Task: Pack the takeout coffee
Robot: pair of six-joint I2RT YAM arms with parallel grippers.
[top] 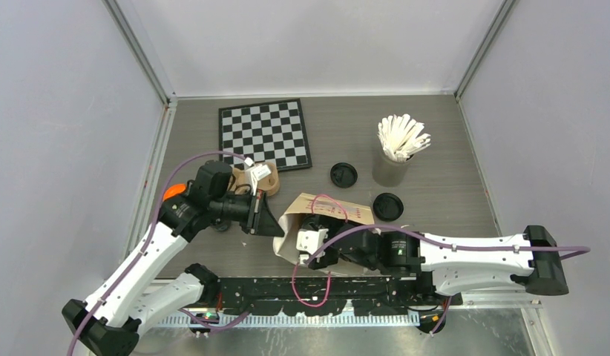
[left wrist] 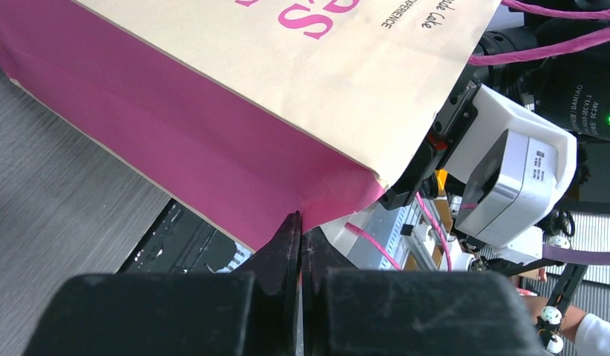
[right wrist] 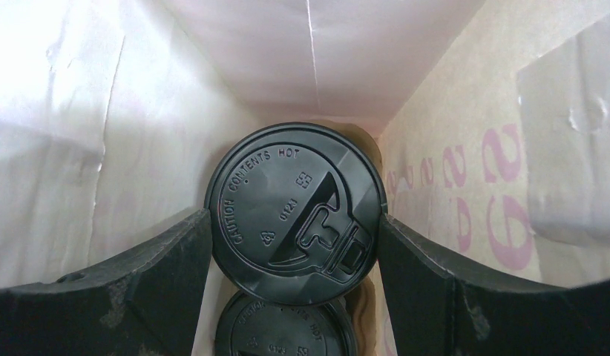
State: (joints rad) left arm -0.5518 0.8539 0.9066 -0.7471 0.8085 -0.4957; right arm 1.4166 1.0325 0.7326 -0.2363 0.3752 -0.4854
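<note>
Pinching the edge of the paper bag (left wrist: 213,141), the left gripper (left wrist: 300,248) has its jaws closed tight on the paper, probably to steady the mouth against collapse. Deep inside, the right gripper (right wrist: 294,216) stands wide, fingers (right wrist: 139,274) pressed to both sides of a lidded cup (right wrist: 287,178); a second lidded cup (right wrist: 283,334) sits just deeper in the bag. Two loose lids (top: 343,174) lie on the table (top: 443,133)
</note>
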